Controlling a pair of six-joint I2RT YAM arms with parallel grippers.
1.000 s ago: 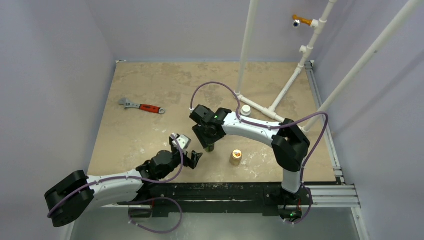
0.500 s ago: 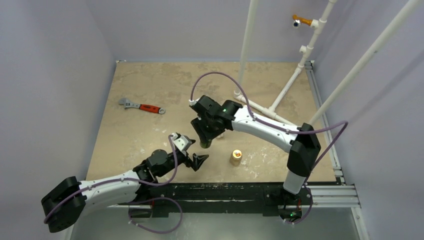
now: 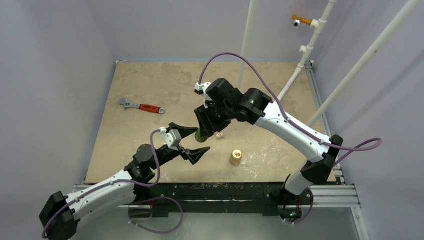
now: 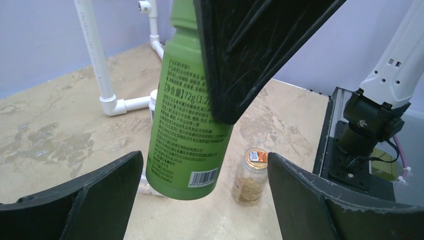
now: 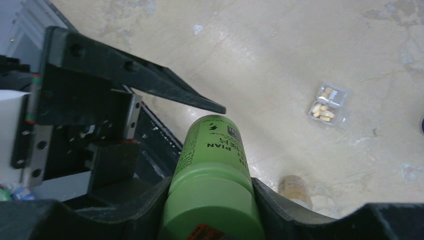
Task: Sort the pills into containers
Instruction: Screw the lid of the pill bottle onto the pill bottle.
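Note:
My right gripper (image 3: 206, 126) (image 5: 212, 207) is shut on the cap end of a green pill bottle (image 3: 202, 135) (image 5: 214, 160) (image 4: 190, 120), held tilted above the table. The left gripper (image 3: 191, 143) (image 4: 204, 159) stands open just in front of the bottle's base, one finger on either side and not touching it. The container, a small clear plastic case (image 5: 328, 103) (image 3: 219, 134), lies on the table to the right of the bottle. Several pale pills (image 5: 320, 112) sit inside it.
A tan-orange bottle (image 3: 235, 157) (image 4: 251, 175) (image 5: 295, 191) stands near the front edge, right of the grippers. A red-handled wrench (image 3: 142, 106) lies at the left. White pipe frame (image 3: 280, 95) (image 4: 95, 50) rises at the back right.
The right arm has lifted the green bottle off the table and swung back and up. My left arm has reached forward and up, and its open jaws are now around the bottle's base.

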